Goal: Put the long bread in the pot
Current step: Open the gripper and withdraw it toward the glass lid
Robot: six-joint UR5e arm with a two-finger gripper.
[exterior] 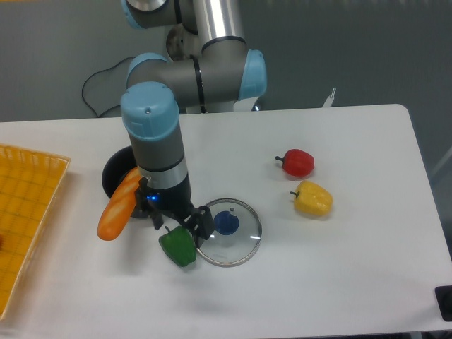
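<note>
**A:** Where is your gripper right now?

**B:** You have it well above the table, hanging from the arm. Its two dark fingers stand spread apart with nothing between them. One finger shows near the rim of the glass lid; the other is a dark tip at the gripper's other side.

**A:** And the long bread?

**B:** Off to the gripper's side, toward the yellow tray, close beside the wrist. You can see it tilted: the upper end leans on the rim of the pot, the lower end hangs outside toward the table. So it is not lying inside the pot.

**A:** How much of the pot can you see?

**B:** Only a dark curved part, just behind the gripper; the arm hides the rest, and the handle cannot be made out.

**A:** What sits closest to the fingers?

**B:** The green pepper, beneath the gripper, beside the lid. Whether a finger touches it, you cannot tell.

**A:** Anything farther out?

**B:** A red pepper and a yellow pepper, well apart from the gripper, beyond the lid.
</note>
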